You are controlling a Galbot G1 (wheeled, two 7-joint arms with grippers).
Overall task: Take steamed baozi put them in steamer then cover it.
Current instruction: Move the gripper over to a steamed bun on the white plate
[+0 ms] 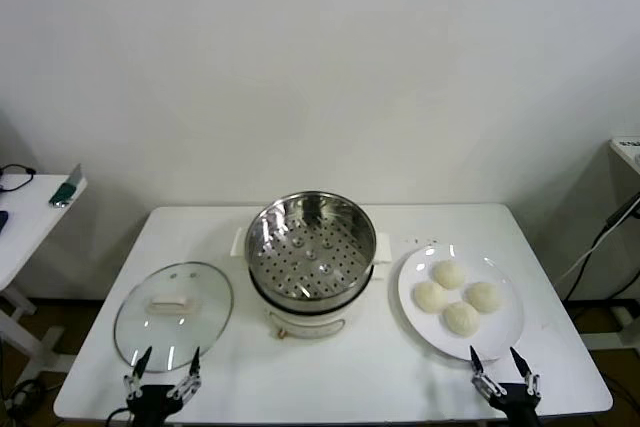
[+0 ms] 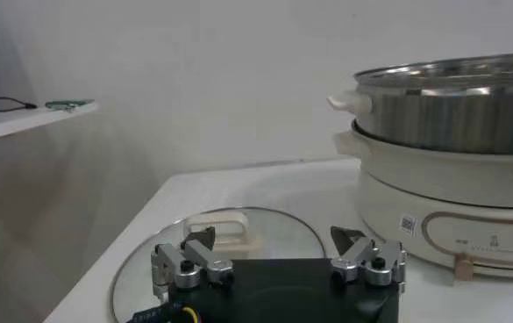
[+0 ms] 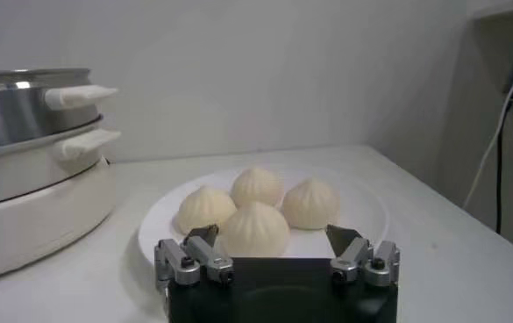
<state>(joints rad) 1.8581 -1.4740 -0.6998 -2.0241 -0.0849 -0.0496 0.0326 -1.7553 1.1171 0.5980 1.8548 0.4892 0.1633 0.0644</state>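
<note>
Seen from the head camera: a white bench against a plain white wall. At centre, the steamer, a shiny steel basket with a perforated floor, empty, seated on a white electric pot base with side handles. To the robot's left of it, well apart, the glass lid lying flat on the bench, white oblong handle up, likely parked there to leave the basket mouth free for loading. To the robot's right, a white plate carrying four steamed baozi, bunched in a touching cluster near the plate's middle, pleated tops upward.

At the near bench edge, left hand just in front of the lid, fingers spread wide, holding nothing. Right hand just in front of the plate, fingers likewise spread wide and empty. Each hand lined up with its own object, suggesting the right for the buns and the left for the lid.

Left wrist view: lid directly beyond the fingertips, pot base beside it. Right wrist view: baozi directly ahead between the spread fingers, steamer off to one side.

No bun in the basket yet; task seemingly at its very start. Soft dough probably needing a gentle pinch.
</note>
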